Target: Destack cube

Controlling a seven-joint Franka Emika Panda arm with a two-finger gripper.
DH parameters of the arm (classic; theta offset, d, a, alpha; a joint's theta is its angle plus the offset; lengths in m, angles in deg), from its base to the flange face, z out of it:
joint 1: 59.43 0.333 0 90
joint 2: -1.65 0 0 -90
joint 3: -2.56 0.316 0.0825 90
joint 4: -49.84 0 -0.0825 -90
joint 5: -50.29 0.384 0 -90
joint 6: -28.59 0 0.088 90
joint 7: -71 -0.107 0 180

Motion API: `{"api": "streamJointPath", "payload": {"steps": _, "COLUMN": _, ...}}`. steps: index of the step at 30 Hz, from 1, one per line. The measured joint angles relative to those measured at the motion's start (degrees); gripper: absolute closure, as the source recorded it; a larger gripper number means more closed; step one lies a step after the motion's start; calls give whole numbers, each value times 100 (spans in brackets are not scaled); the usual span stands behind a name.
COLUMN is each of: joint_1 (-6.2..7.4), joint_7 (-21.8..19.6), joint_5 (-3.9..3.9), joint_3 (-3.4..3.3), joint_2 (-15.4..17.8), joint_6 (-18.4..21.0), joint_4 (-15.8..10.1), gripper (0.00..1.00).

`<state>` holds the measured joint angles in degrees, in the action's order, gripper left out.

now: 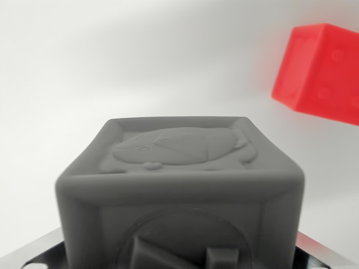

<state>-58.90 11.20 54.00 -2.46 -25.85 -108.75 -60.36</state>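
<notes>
Fingers of the gripper show only as dark metal slivers at the bottom corners of the wrist view, one left of the grey cube and one right of it. Whether they are pressing on that cube or standing clear of it, I cannot tell; the contact points are hidden behind its bulk.

Two cubes are in sight. One is the grey cube, filling the lower centre of the view, very close to the camera, with a raised animal-like relief on its top face and raised shapes on its near face. The other is a red cube, above and to the right of the grey cube, tilted, blurred, with round dimples on its faces, well apart from it.

Around the grey cube lies a plain white surface.
</notes>
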Motion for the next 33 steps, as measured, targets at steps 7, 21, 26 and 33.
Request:
{"api": "streamJointPath", "payload": {"steps": 7, "joint_1": 97, "joint_7": 26, "joint_5": -30, "joint_3": 33, "joint_2": 27, "joint_6": -15, "joint_4": -40, "gripper": 100}}
{"api": "streamJointPath", "payload": {"steps": 21, "joint_1": 282, "joint_7": 71, "joint_5": -86, "joint_3": 105, "joint_2": 62, "joint_6": -33, "joint_4": -89, "gripper": 100}}
{"api": "streamJointPath", "payload": {"steps": 26, "joint_1": 350, "joint_7": 91, "joint_5": -103, "joint_3": 137, "joint_2": 70, "joint_6": -36, "joint_4": -98, "gripper": 100}}
{"api": "streamJointPath", "payload": {"steps": 33, "joint_1": 444, "joint_7": 120, "joint_5": -125, "joint_3": 171, "joint_2": 73, "joint_6": -39, "joint_4": -103, "gripper": 100}}
